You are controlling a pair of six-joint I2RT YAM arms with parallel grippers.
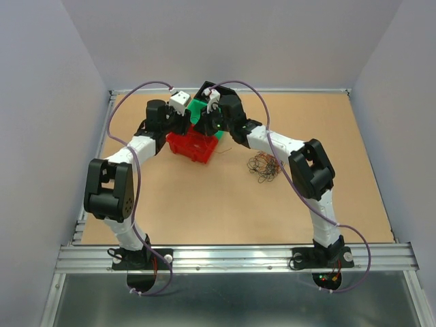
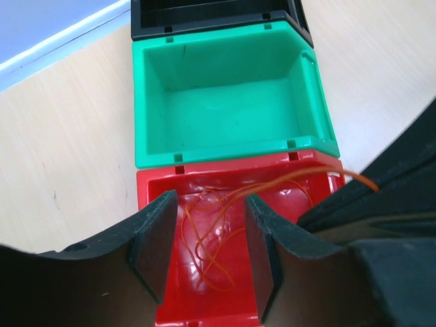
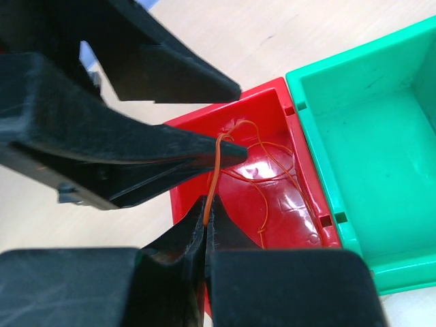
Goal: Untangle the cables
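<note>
A dark tangle of thin cables (image 1: 264, 165) lies on the table, right of the bins. One orange wire (image 2: 197, 246) is loosely looped on the floor of the red bin (image 2: 146, 184). My right gripper (image 3: 206, 206) is shut on one end of that orange wire (image 3: 214, 174), which rises from the pinch and passes over a left finger (image 3: 136, 150). My left gripper (image 2: 211, 201) hangs open above the red bin (image 1: 194, 146); its jaws straddle the loops without touching them. Both grippers (image 1: 185, 124) (image 1: 210, 126) meet over the bins in the top view.
A green bin (image 2: 225, 102) stands directly behind the red one, and a black bin (image 2: 204, 13) behind that. In the right wrist view the green bin (image 3: 381, 150) is to the right of the red bin (image 3: 204, 119). Grey walls close in the table.
</note>
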